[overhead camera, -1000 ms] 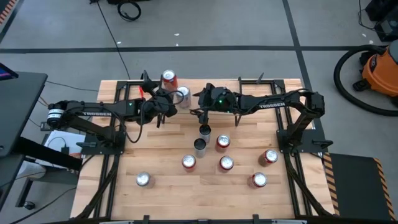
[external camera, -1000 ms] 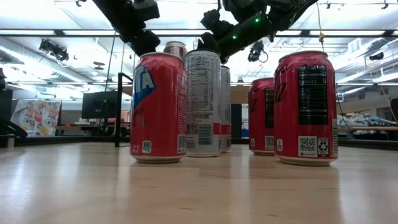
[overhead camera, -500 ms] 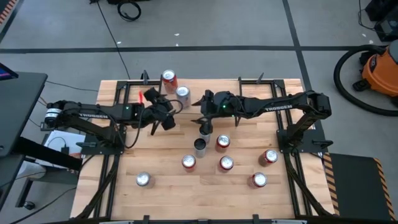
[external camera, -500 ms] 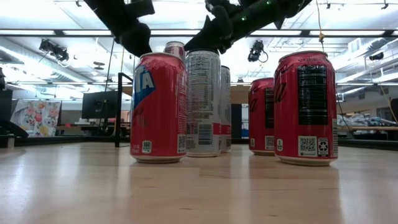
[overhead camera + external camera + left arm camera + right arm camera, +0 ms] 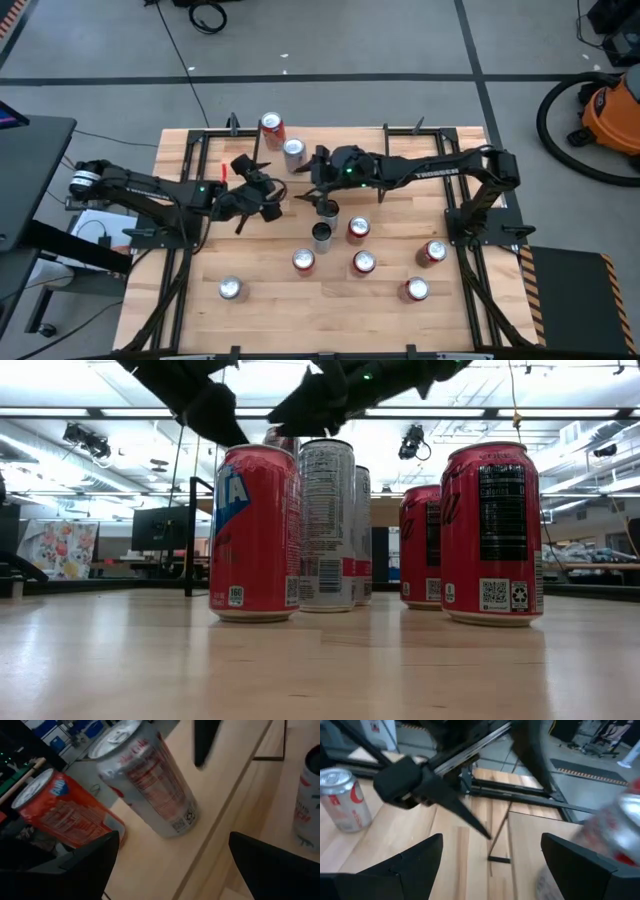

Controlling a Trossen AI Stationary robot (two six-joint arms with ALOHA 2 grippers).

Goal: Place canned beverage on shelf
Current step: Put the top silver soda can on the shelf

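Now both end effectors gape empty — left (image 5: 262,187), right (image 5: 312,183) — beside the shelf (image 5: 255,137).

Off my table's (image 5: 180,310) far right corner sits an orange shop vacuum (image 5: 612,110) with black hose; a black cable coil (image 5: 208,15) lies on the grey floor.

the left pincer (image 5: 170,865) is open, with its two dark fingers (image 5: 80,867) wide apart and nothing between them. beyond it a silver can (image 5: 147,782) stands on a light wood plank (image 5: 150,865), and a red can (image 5: 62,810) stands just beside it, with a small gap between them. another can (image 5: 309,802), white with dark print, shows only partly at the picture's edge, on the wooden surface (image 5: 280,785).
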